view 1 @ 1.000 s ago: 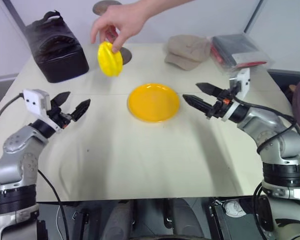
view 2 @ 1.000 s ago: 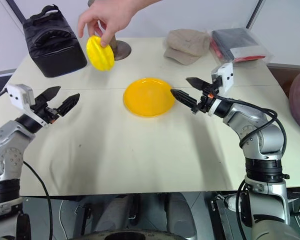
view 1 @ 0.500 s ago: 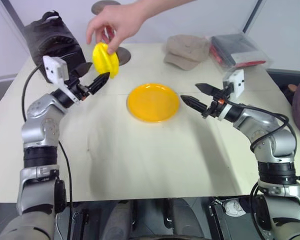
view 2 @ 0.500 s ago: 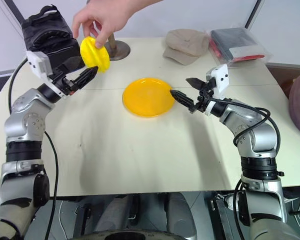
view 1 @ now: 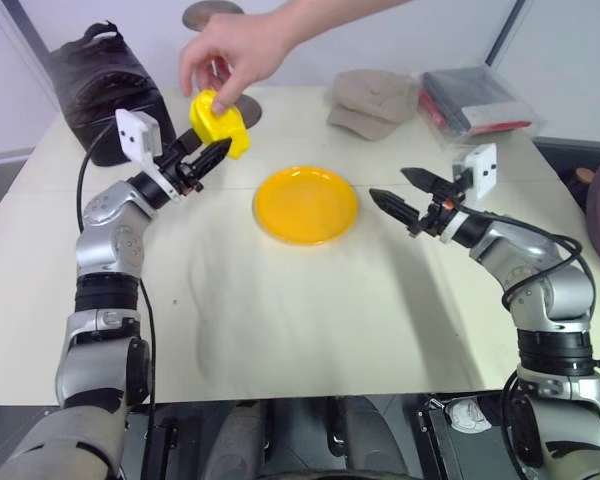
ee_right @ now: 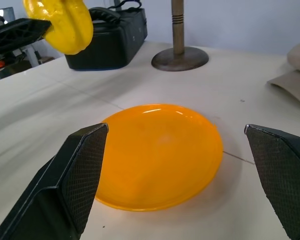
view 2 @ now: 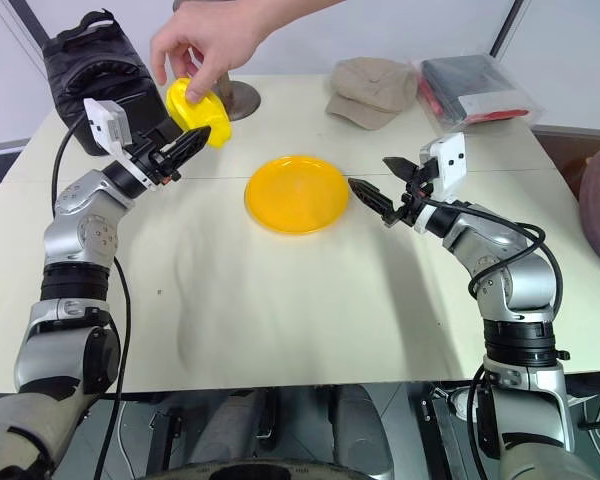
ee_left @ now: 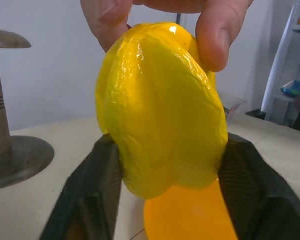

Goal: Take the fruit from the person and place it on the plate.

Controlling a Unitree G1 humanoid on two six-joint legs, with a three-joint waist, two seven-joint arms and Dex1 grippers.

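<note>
Right gripper point(view 1: 398, 191) hangs just off the plate's point(view 1: 307, 205) right edge, fingers spread wide with nothing between them. The plate sits mid-table with nothing on it. Further back on the left, the left gripper point(view 1: 212, 155) is clamped on the fruit point(view 1: 218, 122), up in the air, while the person's hand point(view 1: 232, 52) pinches it from above.

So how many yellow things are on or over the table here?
2. The plate lies flat at the table's middle. The fruit is up in the air beyond it, pinched by the person's hand with the left gripper shut on it.
</note>
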